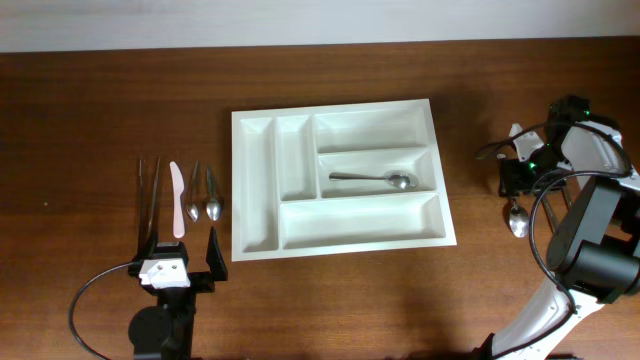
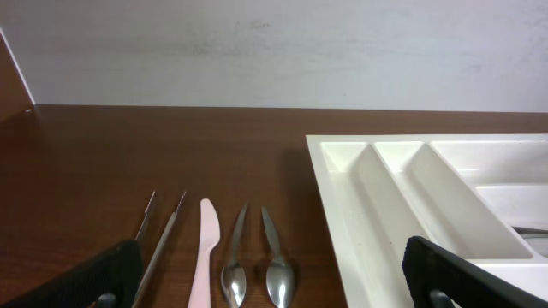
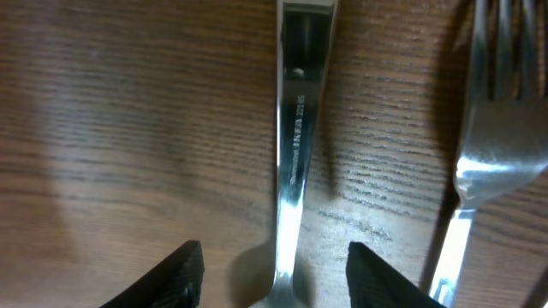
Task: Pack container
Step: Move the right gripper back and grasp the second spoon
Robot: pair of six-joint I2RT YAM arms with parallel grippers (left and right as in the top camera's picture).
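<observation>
The white cutlery tray point(image 1: 360, 226) lies mid-table, with one metal spoon point(image 1: 375, 179) in its middle long compartment. My left gripper point(image 1: 180, 262) is open and empty, raised at the front left, behind a row of cutlery. The tray's left end also shows in the left wrist view point(image 2: 360, 205). My right gripper point(image 1: 519, 182) is at the far right, open, low over the table. In the right wrist view its fingers point(image 3: 278, 287) straddle the handle of a metal spoon point(image 3: 293, 162) without closing on it. That spoon's bowl shows in the overhead view point(image 1: 517, 222).
Left of the tray lie dark chopsticks point(image 1: 148, 200), a pink knife point(image 1: 177, 198) and two spoons point(image 1: 194, 203) point(image 1: 212, 196). A metal fork point(image 3: 484, 145) lies just right of the straddled spoon. The right arm's body and cables point(image 1: 590, 240) fill the right edge.
</observation>
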